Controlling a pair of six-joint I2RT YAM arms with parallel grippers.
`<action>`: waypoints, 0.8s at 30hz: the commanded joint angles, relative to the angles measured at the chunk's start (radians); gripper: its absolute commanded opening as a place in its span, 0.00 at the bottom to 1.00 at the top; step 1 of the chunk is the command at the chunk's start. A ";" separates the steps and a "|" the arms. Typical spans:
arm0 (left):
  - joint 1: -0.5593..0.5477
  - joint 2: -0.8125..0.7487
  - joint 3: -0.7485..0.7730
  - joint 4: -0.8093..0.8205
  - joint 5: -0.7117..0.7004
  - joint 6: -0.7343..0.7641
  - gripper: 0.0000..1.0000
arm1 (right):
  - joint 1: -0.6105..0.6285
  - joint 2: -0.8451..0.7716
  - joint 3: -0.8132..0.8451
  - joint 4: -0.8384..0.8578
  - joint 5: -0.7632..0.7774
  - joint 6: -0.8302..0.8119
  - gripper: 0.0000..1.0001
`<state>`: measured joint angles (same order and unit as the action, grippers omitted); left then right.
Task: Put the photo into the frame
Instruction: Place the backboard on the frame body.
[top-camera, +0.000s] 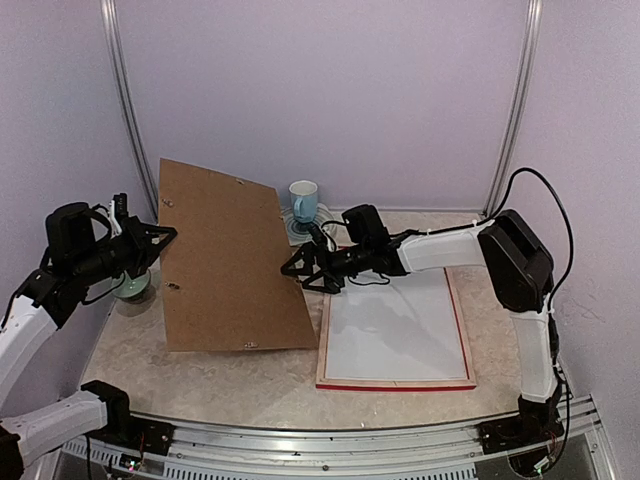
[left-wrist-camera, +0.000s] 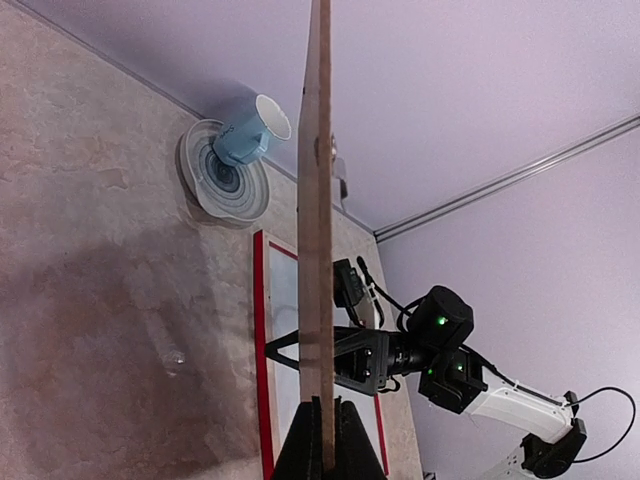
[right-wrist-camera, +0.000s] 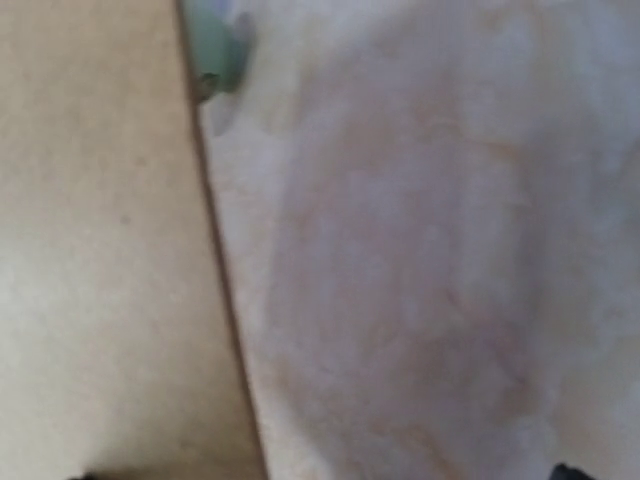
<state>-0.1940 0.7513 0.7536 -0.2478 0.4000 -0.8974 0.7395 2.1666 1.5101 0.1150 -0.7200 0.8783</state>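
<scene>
Frame (top-camera: 395, 384) (left-wrist-camera: 262, 350) lies flat on the table (top-camera: 250, 385), just to the wrist side of the right gripper (top-camera: 297, 268), whose fingers reach out past its far left corner. It is a large rectangle with a narrow red edge along the near side and up its long sides, beside paler strips. A white sheet (top-camera: 395, 325) fills it almost edge to edge. No printed picture shows on that sheet, and whether it is a print's plain back or something else cannot be told.

The right fingers stand wide apart with nothing between them, close to the right edge of a brown backing board (top-camera: 235, 260) (left-wrist-camera: 318, 200); the blurred wrist view does not show whether they touch it. The left gripper (top-camera: 165, 235) (left-wrist-camera: 322, 450) is clamped on the board's opposite edge, holding it up on edge, tilted. Beyond the right fingers, a blue and white cup (top-camera: 303, 197) (left-wrist-camera: 250, 130) sits on a saucer (top-camera: 300, 228) (left-wrist-camera: 215, 180).
</scene>
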 joint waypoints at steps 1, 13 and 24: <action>0.001 -0.017 0.008 0.148 0.064 -0.036 0.00 | -0.019 -0.042 -0.066 0.162 -0.075 0.068 0.99; -0.020 -0.007 -0.067 0.231 0.092 -0.071 0.00 | -0.026 -0.026 -0.101 0.396 -0.154 0.208 0.99; -0.082 0.066 -0.130 0.348 0.081 -0.081 0.00 | -0.047 -0.093 -0.212 0.455 -0.178 0.232 0.99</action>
<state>-0.2607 0.8074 0.6338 -0.0525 0.4633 -0.9581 0.7155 2.1403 1.3628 0.5068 -0.8692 1.0885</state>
